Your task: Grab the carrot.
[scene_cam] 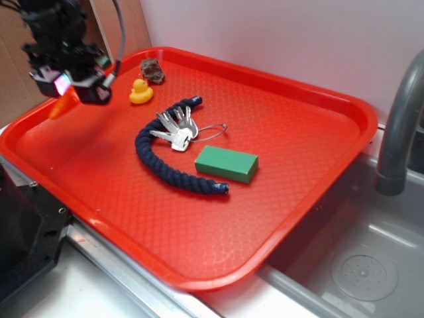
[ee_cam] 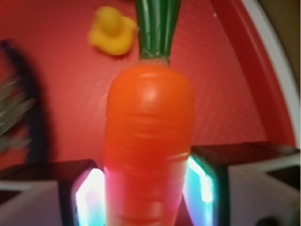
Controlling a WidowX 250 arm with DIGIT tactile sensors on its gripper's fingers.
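Observation:
The carrot (ee_cam: 148, 141) is glossy orange with a dark green stem pointing away from the wrist camera. It fills the middle of the wrist view, pressed between the two lit pads (ee_cam: 89, 197). My gripper (ee_cam: 147, 195) is shut on it. From outside, the gripper (scene_cam: 69, 89) hangs above the far left corner of the red tray (scene_cam: 285, 199). The orange carrot (scene_cam: 63, 105) pokes out below it, lifted off the tray floor.
A yellow rubber duck (scene_cam: 140, 91) and a brown lump (scene_cam: 152, 70) sit near the tray's back edge. A navy rope (scene_cam: 165, 162), a bunch of keys (scene_cam: 175, 129) and a green block (scene_cam: 226, 163) lie mid-tray. A sink and grey faucet (scene_cam: 397, 126) are on the right.

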